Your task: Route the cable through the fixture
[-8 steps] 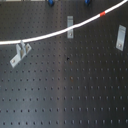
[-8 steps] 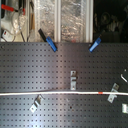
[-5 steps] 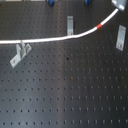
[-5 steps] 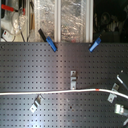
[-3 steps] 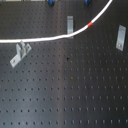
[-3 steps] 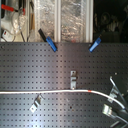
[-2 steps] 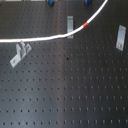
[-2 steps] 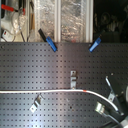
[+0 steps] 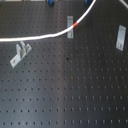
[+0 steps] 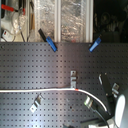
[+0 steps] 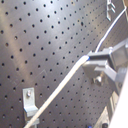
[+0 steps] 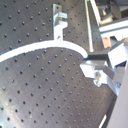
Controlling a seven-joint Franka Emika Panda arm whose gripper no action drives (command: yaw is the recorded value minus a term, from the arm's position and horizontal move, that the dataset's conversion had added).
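Holding the cable [image 11: 59, 90] pinched in the gripper [image 11: 95, 61], jaws drawn in narrow on the cord, plain in both wrist views. Gripping partway along, probably so as to leave the long run free to trail and be steered sideways. Looking at the first exterior view now: lying white across the black perforated board [image 9: 75, 95], running in from the first exterior view's left edge, bending upward at the red band [image 9: 75, 23], then climbing away out of the top of the picture. Crossing right at the middle fixture [image 9: 69, 20], with that red band just beside it. Hard to say whether seated in the clip or merely laid against it; in the second wrist view, arcing past the foot of the fixture [image 12: 59, 20] instead of through its upper prongs, so most likely not threaded yet. Well apart from the left bracket [image 9: 19, 54] and the right bracket [image 9: 120, 37], neither touched. Swung into a curve, by the look of it, to lay the cord up against the post before pressing it in. Next, probably, lowering and drawing taut; worth watching for the cord sliding off the clip.
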